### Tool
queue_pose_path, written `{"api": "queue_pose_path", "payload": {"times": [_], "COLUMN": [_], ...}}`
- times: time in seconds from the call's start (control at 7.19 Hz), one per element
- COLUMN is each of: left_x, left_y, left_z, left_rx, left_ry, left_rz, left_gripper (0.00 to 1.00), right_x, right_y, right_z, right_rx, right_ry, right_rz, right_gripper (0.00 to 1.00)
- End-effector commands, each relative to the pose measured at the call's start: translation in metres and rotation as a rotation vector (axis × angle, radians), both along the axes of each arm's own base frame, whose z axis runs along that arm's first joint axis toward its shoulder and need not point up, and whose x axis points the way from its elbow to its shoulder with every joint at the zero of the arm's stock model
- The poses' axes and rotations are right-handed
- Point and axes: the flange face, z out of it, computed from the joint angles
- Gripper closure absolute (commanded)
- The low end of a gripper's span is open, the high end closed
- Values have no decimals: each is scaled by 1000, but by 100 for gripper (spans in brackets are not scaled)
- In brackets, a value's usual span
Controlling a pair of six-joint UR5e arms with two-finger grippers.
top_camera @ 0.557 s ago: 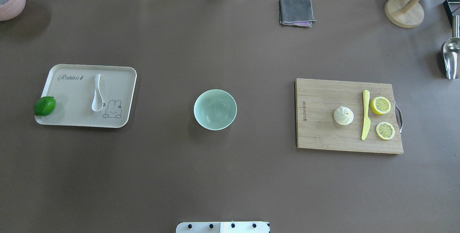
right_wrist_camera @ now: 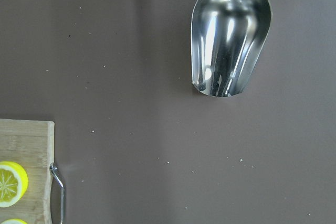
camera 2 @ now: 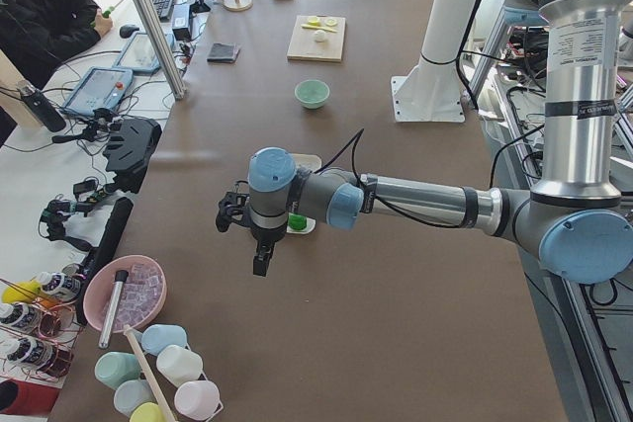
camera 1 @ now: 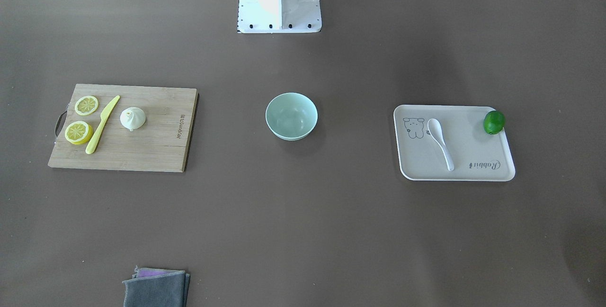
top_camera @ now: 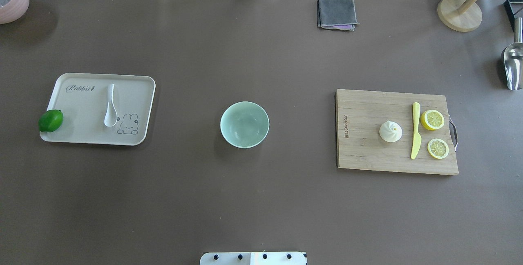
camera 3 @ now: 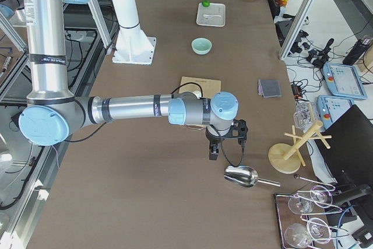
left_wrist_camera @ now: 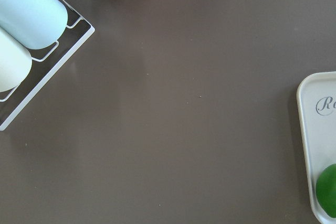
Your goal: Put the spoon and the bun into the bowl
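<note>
Mint-green bowl (top_camera: 244,124): upright, mid-tabletop.
White spoon (top_camera: 110,106): on the rabbit tray (top_camera: 81,136), well left of the bowl. Its long axis runs toward the robot, scoop nearest.
White bun (top_camera: 390,131): on its side, peak away from the robot, on the bamboo cutting board (top_camera: 367,156), well right of the bowl.
Left end effector (camera 2: 259,256), right end effector (camera 3: 214,150): empty; whether open or closed cannot be told.

Left pincer (camera 2: 259,266) and right pincer (camera 3: 214,154) point downward.

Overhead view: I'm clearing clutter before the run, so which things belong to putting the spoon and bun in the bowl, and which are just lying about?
For the job:
spoon on the tray
bun on the cutting board
bowl, empty, between them

Lying about:
lime, yellow knife, lemon halves, grey cloth, metal scoop, wooden stand, pink bowl
</note>
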Motion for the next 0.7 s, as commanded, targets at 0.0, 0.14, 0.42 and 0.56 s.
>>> {"api": "queue_pose_path", "payload": {"times": [0.0, 0.14, 0.42, 0.56], "left_x": [0, 0, 1, 0], "left_y": [0, 0, 0, 0], "left_z": [-2, -2, 0, -1], "left_rx": [2, 2, -1, 0], "left_ry": [2, 2, 3, 3], "left_rz": [-1, -1, 1, 0], "left_gripper": [2, 2, 2, 2], "right_x": [0, 0, 0, 0], "right_y": [1, 1, 1, 1], "right_z": [-1, -2, -2, -2], "right_rx": [4, 9, 7, 7], "right_ry": [-5, 2, 4, 4], "right_rz": [-1, 0, 0, 0], "right_gripper": [0, 0, 0, 0]}}
